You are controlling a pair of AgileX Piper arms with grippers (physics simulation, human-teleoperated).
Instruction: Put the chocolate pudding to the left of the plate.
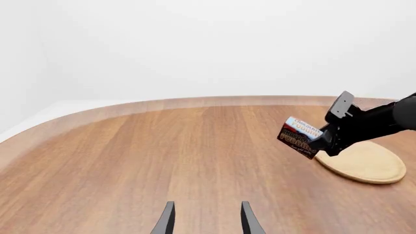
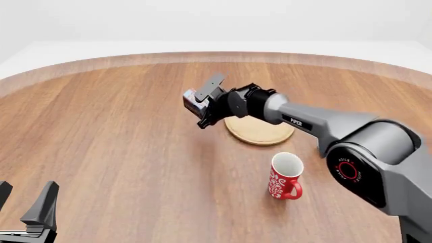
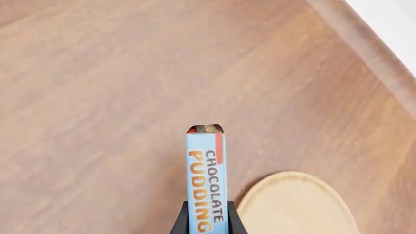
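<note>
Our right pincer [image 2: 202,109] grips the chocolate pudding [image 2: 192,103] in the air, just left of the plate [image 2: 260,130]. Our left pincer [image 2: 24,205] sits open, low over the counter [image 2: 121,147].

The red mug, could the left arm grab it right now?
Probably not easily. The left gripper sits open at the near left of the table, while the red mug stands far across on the right, near the right arm's base. Nothing lies between them, but the reach looks long.
</note>
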